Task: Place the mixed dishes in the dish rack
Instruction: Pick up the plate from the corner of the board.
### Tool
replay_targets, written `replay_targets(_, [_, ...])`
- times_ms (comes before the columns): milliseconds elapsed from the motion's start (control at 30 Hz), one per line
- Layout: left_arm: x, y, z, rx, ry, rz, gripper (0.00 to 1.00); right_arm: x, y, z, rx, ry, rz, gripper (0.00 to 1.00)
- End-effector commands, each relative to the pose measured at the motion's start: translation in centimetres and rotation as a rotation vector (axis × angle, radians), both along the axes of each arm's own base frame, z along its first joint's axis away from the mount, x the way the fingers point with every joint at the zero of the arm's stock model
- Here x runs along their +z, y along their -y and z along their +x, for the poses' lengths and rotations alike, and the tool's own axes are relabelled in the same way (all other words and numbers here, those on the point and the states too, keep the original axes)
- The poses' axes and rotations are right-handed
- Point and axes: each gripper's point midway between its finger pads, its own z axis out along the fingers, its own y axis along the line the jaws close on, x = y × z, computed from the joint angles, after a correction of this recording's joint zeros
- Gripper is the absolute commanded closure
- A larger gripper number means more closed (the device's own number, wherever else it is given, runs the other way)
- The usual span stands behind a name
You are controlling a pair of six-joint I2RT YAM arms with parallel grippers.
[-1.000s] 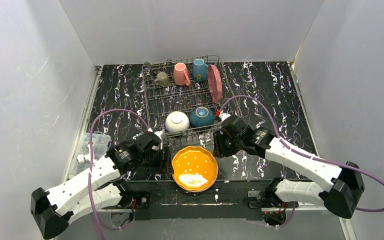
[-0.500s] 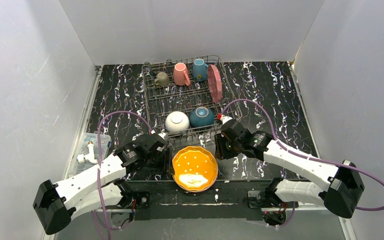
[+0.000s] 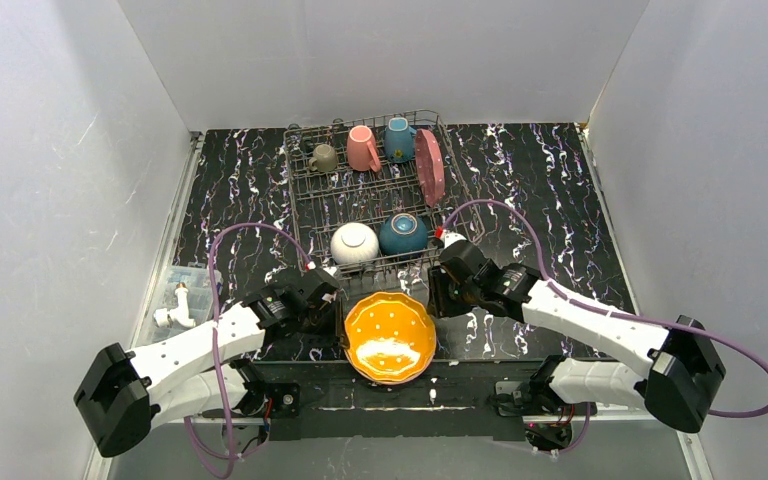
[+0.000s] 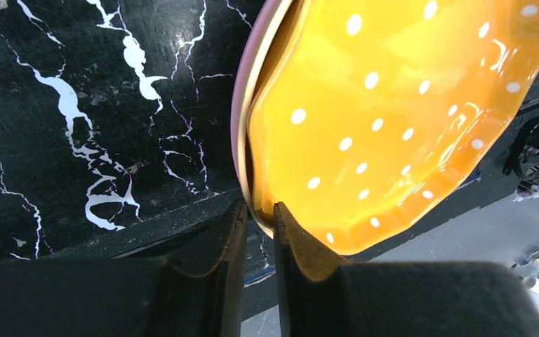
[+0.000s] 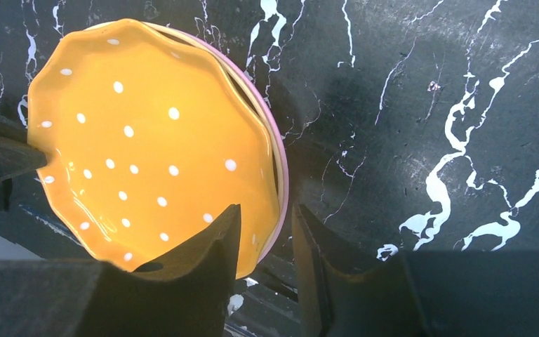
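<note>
**Both claws at the orange plate, rack half filled behind**

At the near edge of the black marbled table (image 3: pixel 540 180) lies the orange plate (image 3: pixel 390 337), scalloped and dotted white, stacked on a lower pink plate (image 5: pixel 283 175) of which only a thin edge shows. The left gripper (image 4: pixel 258 208) is at the stack's left rim. Its fingers are drawn close together with the orange plate's edge pinched between them (whether the pink edge is caught too, the wrist view does not settle). The right gripper (image 5: pixel 267 214) is astride the right rim with its jaws partly apart. The inner finger lies over the orange face, and a dark sliver of table shows between the pink edge and the outer finger.

Left of the arms, at the table's side, is a clear plastic box (image 3: pixel 185 290).

Beyond the plate is the dish rack (image 3: pixel 360 205). In its near row a white bowl (image 3: pixel 354 243) and a dark-blue bowl (image 3: pixel 402 234) sit side by side. Farther back an upright pink plate (image 3: pixel 429 166) stands on edge at the right. Along the far row are an olive-grey mug (image 3: pixel 323 157), a pink mug (image 3: pixel 363 148) and a teal mug (image 3: pixel 398 138).
</note>
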Motion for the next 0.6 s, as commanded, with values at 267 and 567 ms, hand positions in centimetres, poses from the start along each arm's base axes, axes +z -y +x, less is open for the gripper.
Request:
replay_targets(267, [-1.9,-1.2,-0.6,0.001,-0.021,0.054,0.95,-1.7,-0.1,0.0,-0.010,-0.016,-0.018,0.59])
replay_targets(567, [-2.7,-1.3,-0.9,0.005,-0.031,0.056,0.96,-2.4,-0.5,-1.0,0.022,-0.058,-0.007,0.59])
